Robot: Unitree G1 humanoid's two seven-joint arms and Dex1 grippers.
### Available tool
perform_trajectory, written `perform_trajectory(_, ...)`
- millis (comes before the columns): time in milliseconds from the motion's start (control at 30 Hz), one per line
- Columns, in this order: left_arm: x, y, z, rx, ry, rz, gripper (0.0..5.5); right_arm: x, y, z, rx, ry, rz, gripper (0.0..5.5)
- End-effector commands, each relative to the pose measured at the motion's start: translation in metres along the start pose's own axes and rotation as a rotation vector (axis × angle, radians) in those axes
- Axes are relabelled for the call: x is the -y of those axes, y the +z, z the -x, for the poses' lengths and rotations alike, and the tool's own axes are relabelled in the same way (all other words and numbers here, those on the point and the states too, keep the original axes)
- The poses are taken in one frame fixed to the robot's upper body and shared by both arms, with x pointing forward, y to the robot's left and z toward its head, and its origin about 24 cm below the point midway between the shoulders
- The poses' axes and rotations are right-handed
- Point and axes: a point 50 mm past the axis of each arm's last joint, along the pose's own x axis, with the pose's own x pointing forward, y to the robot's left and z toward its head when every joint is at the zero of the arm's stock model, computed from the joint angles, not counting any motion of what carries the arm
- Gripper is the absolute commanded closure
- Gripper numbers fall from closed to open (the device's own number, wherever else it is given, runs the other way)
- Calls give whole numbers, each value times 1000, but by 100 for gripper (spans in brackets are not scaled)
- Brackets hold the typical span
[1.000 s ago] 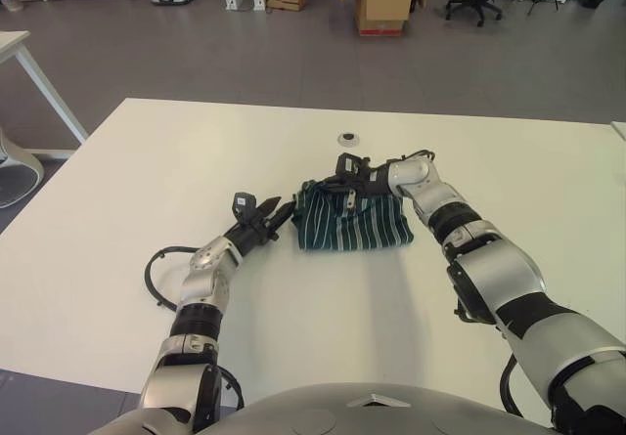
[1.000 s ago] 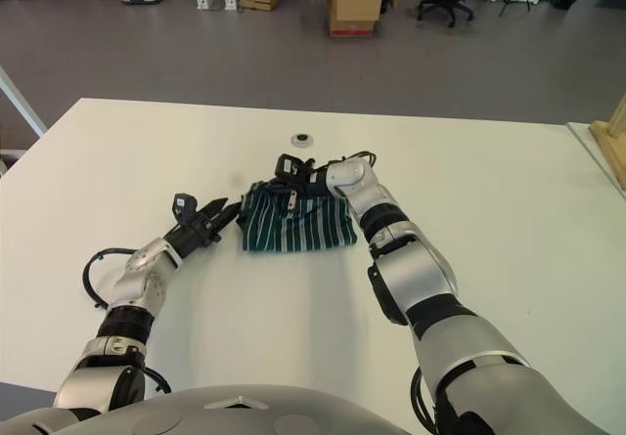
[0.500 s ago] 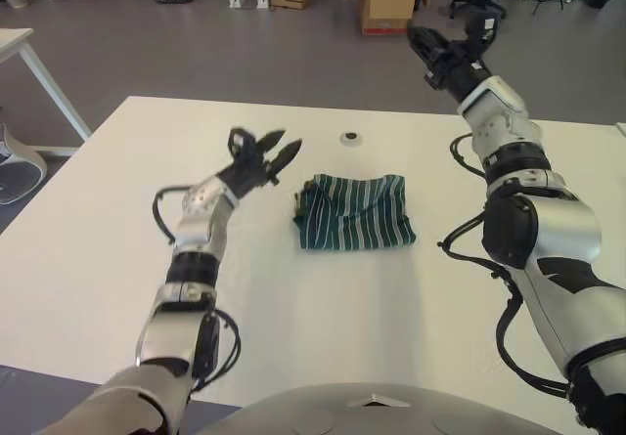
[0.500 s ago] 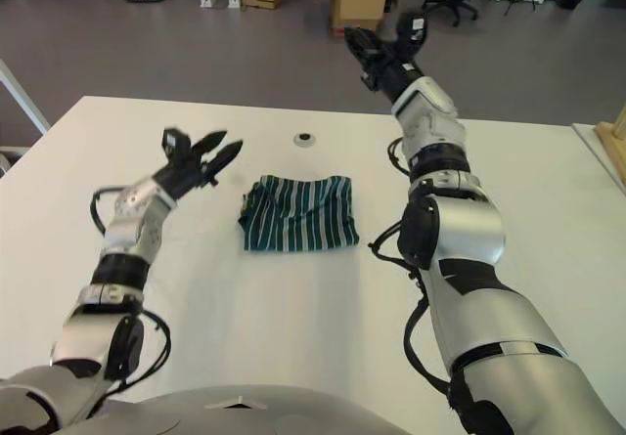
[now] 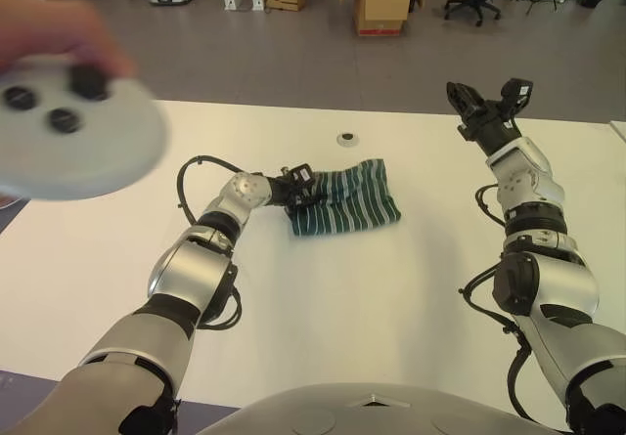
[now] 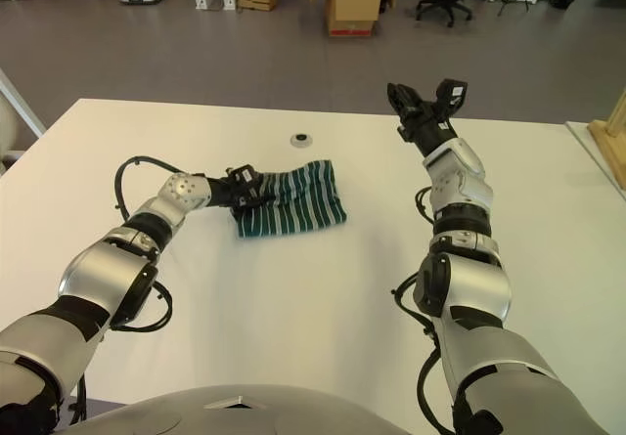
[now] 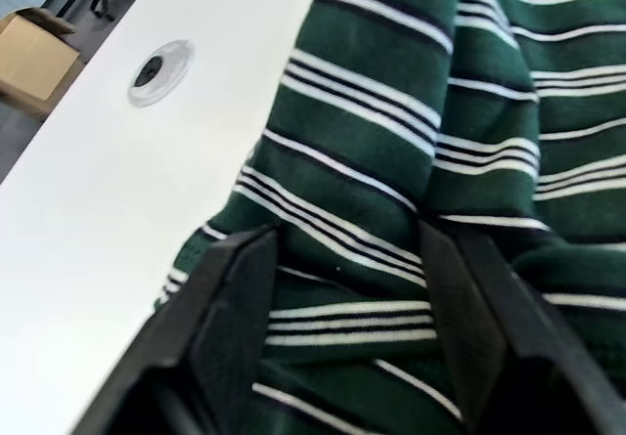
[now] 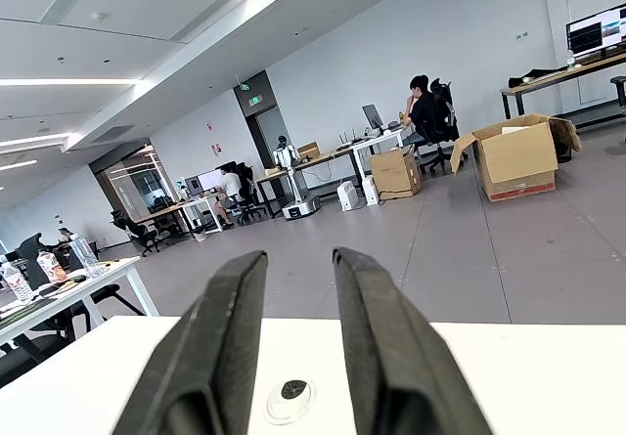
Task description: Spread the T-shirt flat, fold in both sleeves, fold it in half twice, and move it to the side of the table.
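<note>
Fingers (image 7: 230,318) of our left gripper (image 5: 305,183) clamp a thick, rumpled fold at the edge of the T-shirt (image 5: 352,200), with striped cloth bunched between them, just to the near left of the port (image 5: 347,140). The T-shirt, folded to a small packet, lies askew on the desk (image 5: 391,308), just on our side of the port. Our right gripper (image 5: 486,103) hangs in the air well to the right of the port, its fingers (image 8: 215,357) a narrow gap apart and empty. We judge the packet light, soft and limp. Pulled by one edge, its layers may slide apart or trail, though cotton should drag easily over a smooth desk. We would take hold deep across all layers at the folded edge, not a single ply, with the pull low.
</note>
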Motion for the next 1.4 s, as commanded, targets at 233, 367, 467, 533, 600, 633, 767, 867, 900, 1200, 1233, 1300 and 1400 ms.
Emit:
perform_trajectory(233,-27,-150,132,-247,637,648,297,18,-7,53,74,-165,-23,423)
perform_trajectory(367,-21,-194,207,-332,936,751,297,16,-5,64,92,-194,-22,423)
perform_trajectory(467,-18,-204,232,-338,1044,768,297,16,-3,69,105,-212,-21,423)
perform_trajectory(533,-25,-196,226,-277,1048,755,297,15,-5,72,107,-220,-21,423)
perform_trajectory(600,-41,-177,213,-133,1031,729,297,9,-4,71,116,-207,-19,423)
perform_trajectory(633,-50,-164,205,-35,1011,703,297,5,-2,69,131,-194,-18,423)
perform_trajectory(767,-76,-123,190,236,971,642,297,-9,9,69,182,-165,-15,423)
perform_trajectory(867,-89,-59,148,549,798,642,297,-22,18,71,246,-163,-26,423)
perform_trajectory(900,-84,-34,126,642,711,671,297,-28,15,71,243,-173,-34,423)
perform_trajectory(1200,-3,4,39,584,489,781,297,-50,-43,63,-94,-205,123,423)
perform_trajectory(1233,0,6,36,573,498,780,297,-49,-47,66,-106,-229,138,423)
perform_trajectory(1300,8,5,32,544,516,762,297,-47,-58,68,-140,-280,156,423)
perform_trajectory(1400,16,8,28,536,520,742,297,-48,-66,69,-158,-321,172,423)
